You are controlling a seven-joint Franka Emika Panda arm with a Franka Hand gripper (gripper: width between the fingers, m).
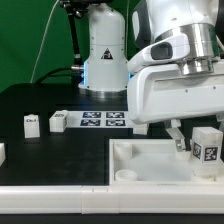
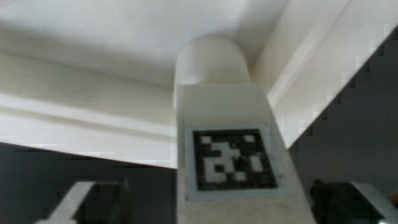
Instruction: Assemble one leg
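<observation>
A leg, a small white block with a code tag, stands upright at the near right part of the large white tray. My gripper is low over it, one dark finger showing beside the leg. In the wrist view the leg runs up the middle between my fingers, with a dark gap on each side. My gripper looks open around the leg. The tray's white walls lie behind it. Two more legs stand on the black table at the exterior view's left.
The marker board lies flat behind the tray. Another white part shows at the exterior view's left edge. The robot's white base stands at the back before a green curtain.
</observation>
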